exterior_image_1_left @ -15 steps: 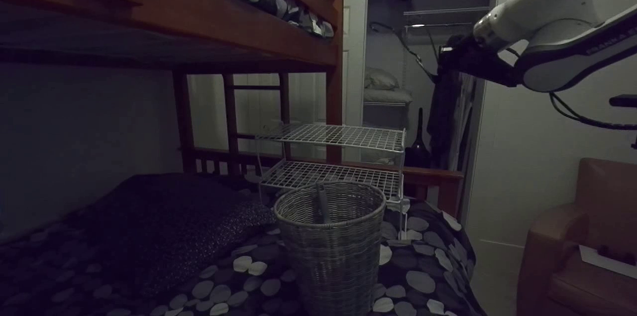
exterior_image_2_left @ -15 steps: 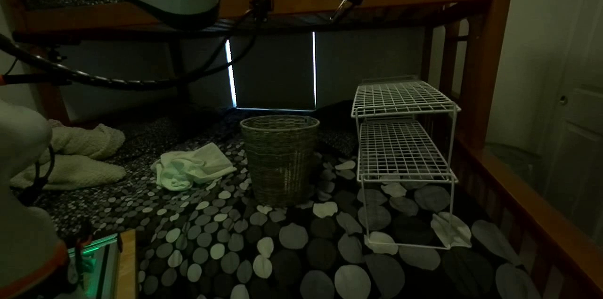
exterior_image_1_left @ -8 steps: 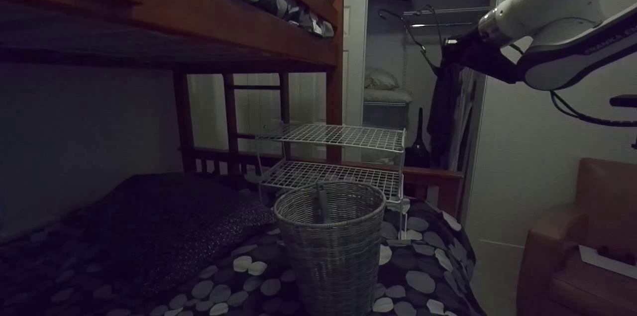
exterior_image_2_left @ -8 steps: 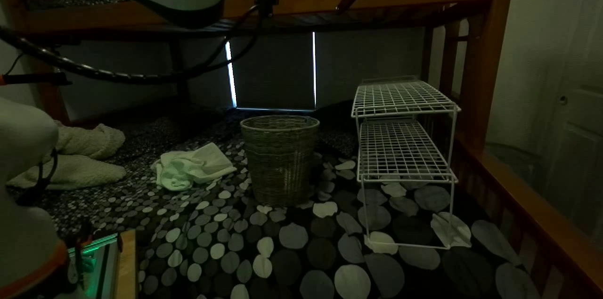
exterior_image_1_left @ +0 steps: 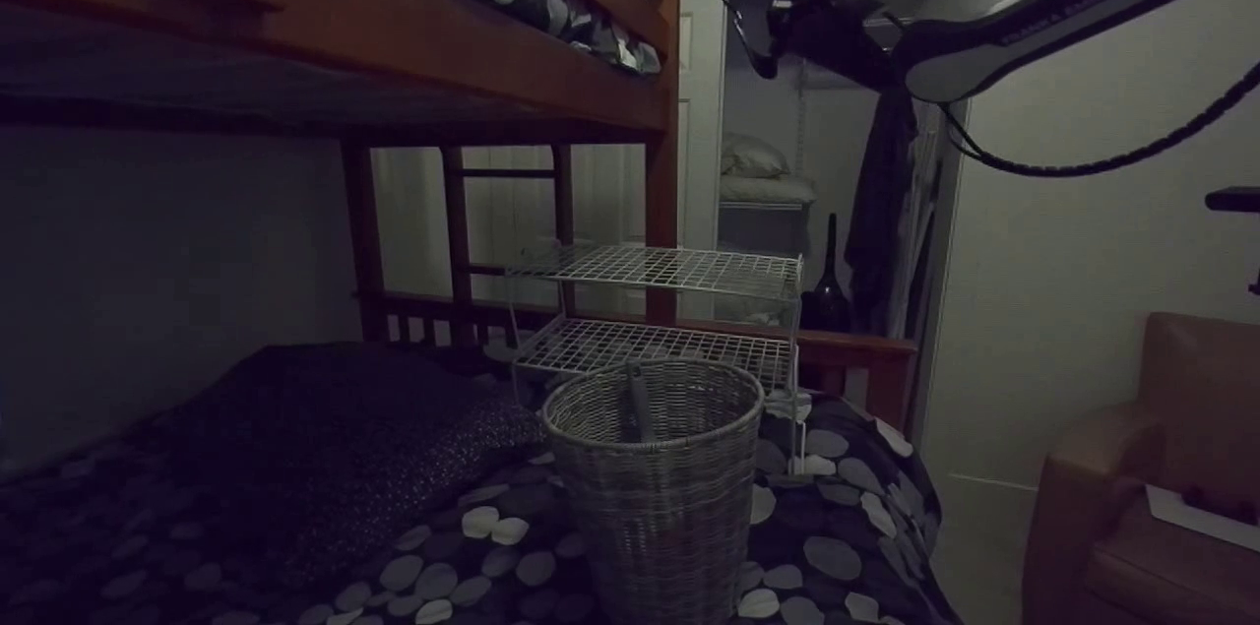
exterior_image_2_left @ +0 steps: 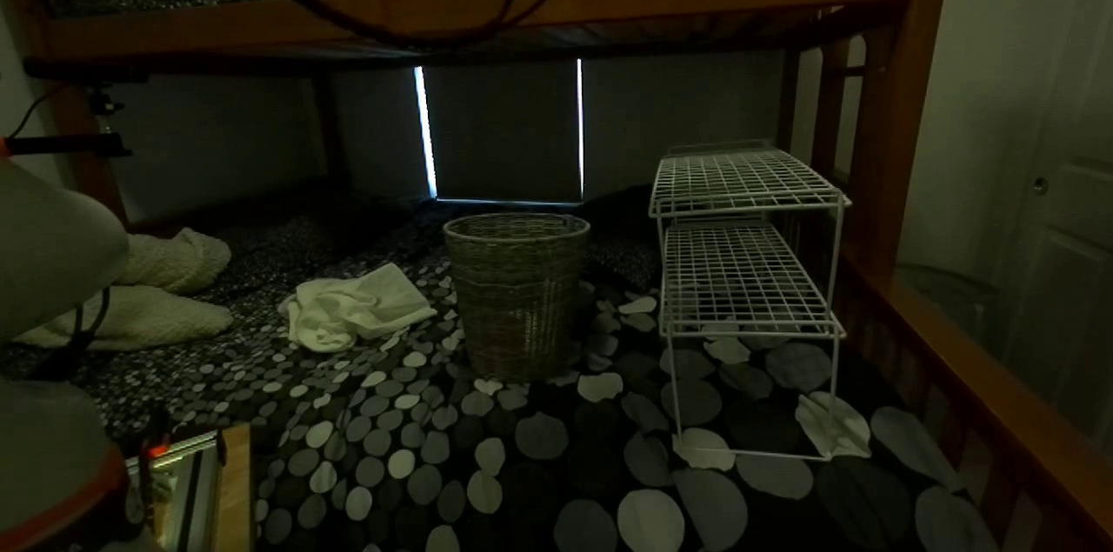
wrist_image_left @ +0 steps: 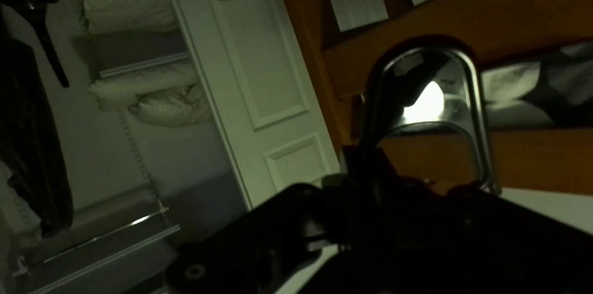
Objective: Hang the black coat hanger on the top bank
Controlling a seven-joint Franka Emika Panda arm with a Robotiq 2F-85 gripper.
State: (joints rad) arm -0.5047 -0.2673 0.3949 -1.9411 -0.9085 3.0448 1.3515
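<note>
In an exterior view, one gripper [exterior_image_1_left: 778, 32] on one white robot arm [exterior_image_1_left: 1034, 30] is clamped on one black coat hanger [exterior_image_1_left: 735, 13], held in midair near the end of the top bunk [exterior_image_1_left: 443, 39], one curved end in line with the top of one post [exterior_image_1_left: 661, 212]; whether the two touch cannot be told. Below the top bunk show one ladder [exterior_image_1_left: 457, 231] with two rungs in sight and one lower bed [exterior_image_1_left: 832, 556] bearing one white wire rack [exterior_image_1_left: 679, 271] of two shelves, one wicker basket [exterior_image_1_left: 660, 517] with one gray strip [exterior_image_1_left: 640, 399] inside, and one dark pillow [exterior_image_1_left: 345, 428]. Beyond the top bunk's end, one open closet [exterior_image_1_left: 758, 103] holds dark clothes [exterior_image_1_left: 876, 202] too dim to count. One tan armchair [exterior_image_1_left: 1093, 507] sits well apart from the top bunk.

In an exterior view, below the top bunk, lie one pale cloth [exterior_image_2_left: 356, 309] and one fleecy heap [exterior_image_2_left: 174, 265]; one dark blind [exterior_image_2_left: 509, 130], edged by two upright strips of light [exterior_image_2_left: 580, 126], shows under its rail. One dark cable [exterior_image_2_left: 409, 41] loops across that rail.

In the wrist view, two of the top bunk's boards frame dotted bedding [wrist_image_left: 523, 85], with one pale door [wrist_image_left: 236, 113] beside the top bunk. One shiny, dark-rimmed loop [wrist_image_left: 475, 95] shows at the gripper; whether it belongs to the hanger cannot be told.
</note>
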